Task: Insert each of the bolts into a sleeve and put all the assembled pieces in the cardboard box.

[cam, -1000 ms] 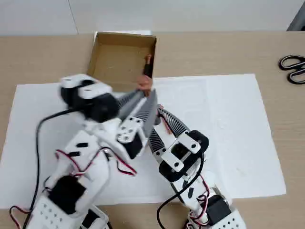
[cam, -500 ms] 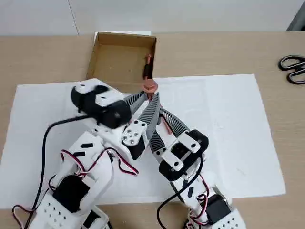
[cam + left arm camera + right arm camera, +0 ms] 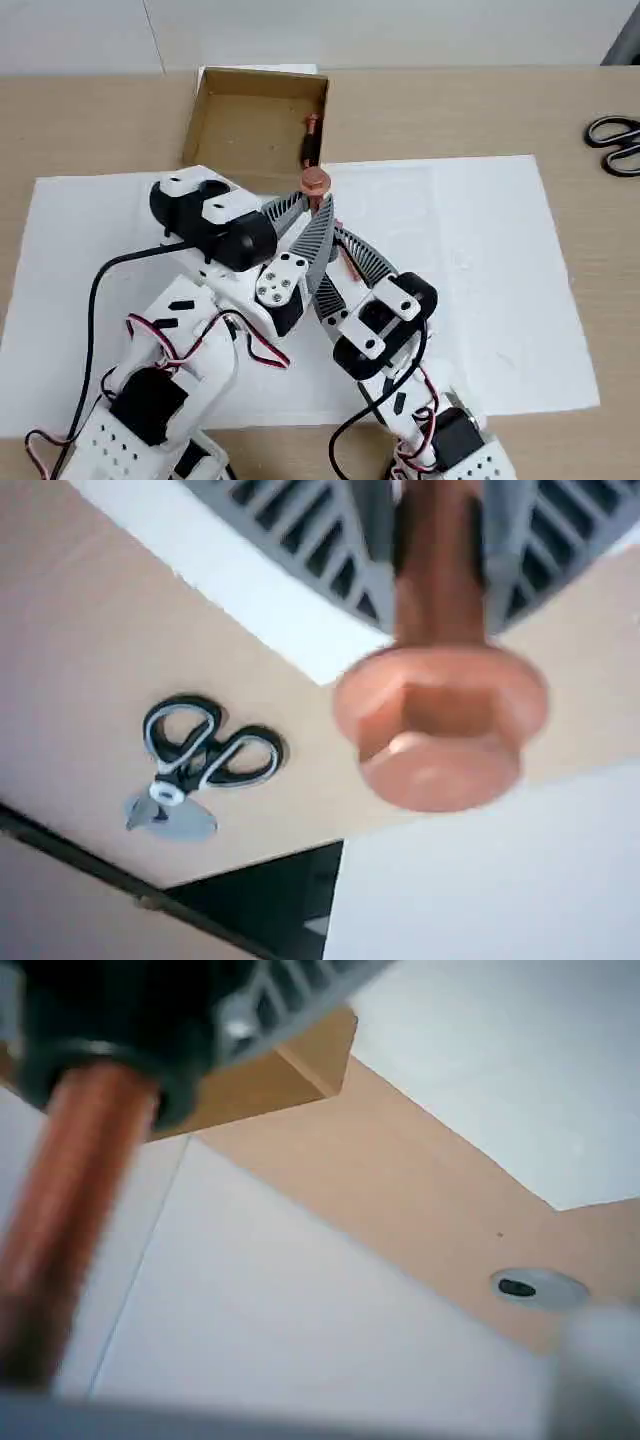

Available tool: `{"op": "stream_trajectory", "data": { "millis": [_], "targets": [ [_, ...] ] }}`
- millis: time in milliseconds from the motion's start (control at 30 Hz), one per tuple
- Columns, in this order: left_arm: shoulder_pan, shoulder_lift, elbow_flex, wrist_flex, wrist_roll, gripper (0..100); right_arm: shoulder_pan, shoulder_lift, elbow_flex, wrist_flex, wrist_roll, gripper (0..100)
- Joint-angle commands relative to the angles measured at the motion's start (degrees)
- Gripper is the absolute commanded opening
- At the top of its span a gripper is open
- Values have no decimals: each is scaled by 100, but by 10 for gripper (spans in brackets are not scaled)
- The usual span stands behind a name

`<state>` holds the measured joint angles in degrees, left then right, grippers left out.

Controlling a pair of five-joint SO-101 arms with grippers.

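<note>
**Operator:** What's nearest me?
**Spotter:** White paper sheet [image 3: 480,260], flat on the tan table [image 3: 450,110], running from your near edge out to mid-table. Both your grippers are raised over the middle of it, close together.

**Operator:** Right side first.
**Spotter:** Your right gripper [image 3: 333,232] is the nearer one. Narrow, closed on a black sleeve [image 3: 110,1050]. A copper shaft comes out of the sleeve's near end and runs back toward your wrist.

**Operator:** And the left?
**Spotter:** Your left gripper [image 3: 312,203] comes in from the left, just beyond the right one. Touching it or only beside it, can't tell. It is clamped on the bolt [image 3: 440,720], just under the hex flange head. The head sticks out on the far side, off the table.

**Operator:** Where's the box from there?
**Spotter:** Cardboard box [image 3: 250,130] at the sheet's far edge, left of centre, open top. The held bolt's head hangs just short of its near right corner. One assembled piece [image 3: 310,145] lies inside along the right wall, copper head toward the far side, black sleeve nearer you.

**Operator:** Anything further out?
**Spotter:** Scissors [image 3: 205,765], black handles, on bare table at far right, well apart from the sheet's work area.
</note>
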<state>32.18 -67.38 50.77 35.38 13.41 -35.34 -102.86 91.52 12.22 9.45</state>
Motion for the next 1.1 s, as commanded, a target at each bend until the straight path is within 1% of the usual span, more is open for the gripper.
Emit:
{"op": "stream_trajectory", "data": {
  "millis": [0,100,200,267,367,533,667,833,900,1067],
  "targets": [
    [-26,-70,-22,290,-18,6,207,-75,-316,-145,18,4],
    [-26,-114,-22,448,26,6,356,-75,-440,-145,9,4],
    [-114,-387,57,422,396,6,356,-75,-466,-145,9,4],
    [-229,-554,259,404,484,6,356,-75,-466,-136,9,4],
    [-273,-730,505,404,484,6,356,-75,-466,-154,9,4],
    [-273,-738,558,211,484,6,347,-75,-466,-154,9,4],
    [-273,-598,549,237,475,6,338,-75,-466,-154,9,4],
    [-229,-158,514,229,53,9,338,-75,-466,-127,9,4],
    [-229,-141,514,237,35,28,338,-75,-466,-119,9,4],
    [-229,-141,523,273,35,142,338,-75,-466,-119,9,4]
  ]
}}
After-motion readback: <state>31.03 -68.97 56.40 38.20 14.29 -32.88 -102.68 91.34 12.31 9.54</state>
